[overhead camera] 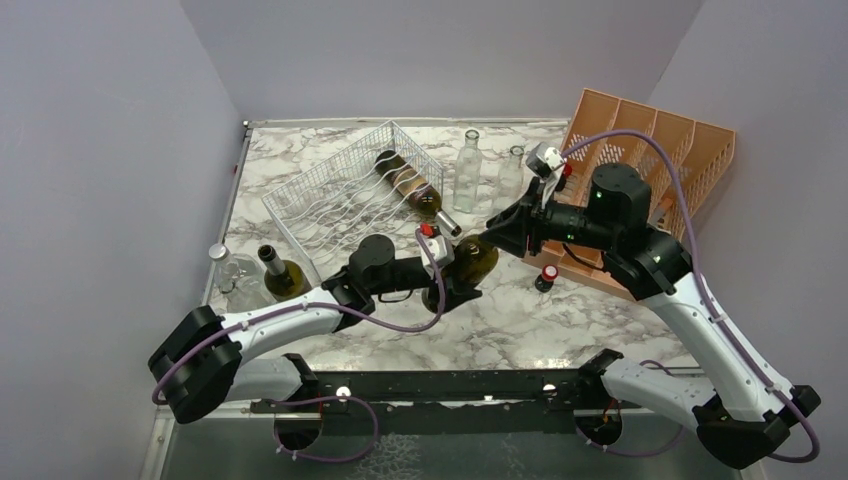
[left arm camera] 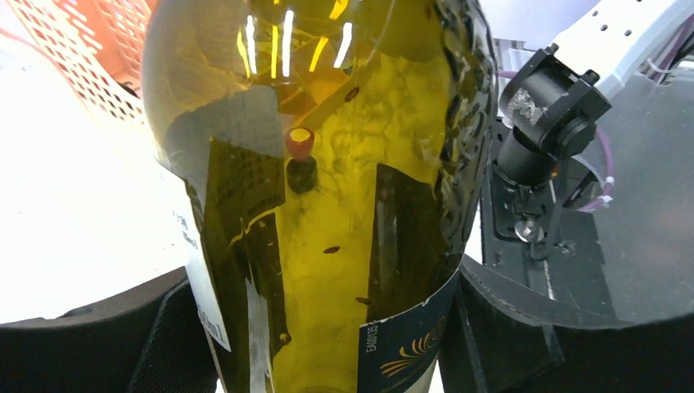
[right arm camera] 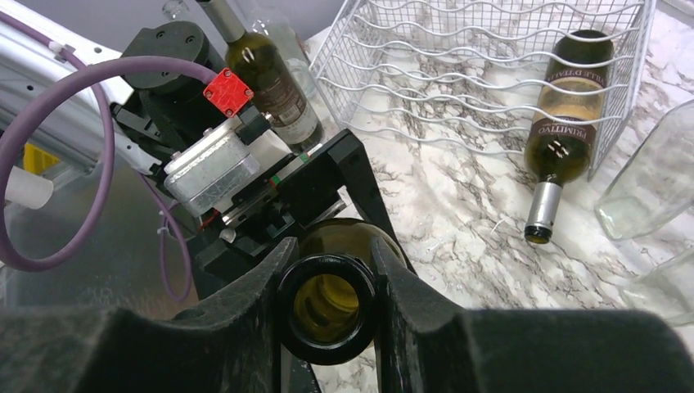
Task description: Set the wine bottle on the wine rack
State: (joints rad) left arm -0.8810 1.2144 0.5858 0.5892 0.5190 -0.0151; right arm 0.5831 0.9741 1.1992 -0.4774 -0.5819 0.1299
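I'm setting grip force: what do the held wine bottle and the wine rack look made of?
The wine bottle looks like glossy olive-green glass: see-through, with sharp light reflections. The wine rack looks like thin metal wire, white or silvery, in grids and waves; whether painted or plated is unclear.
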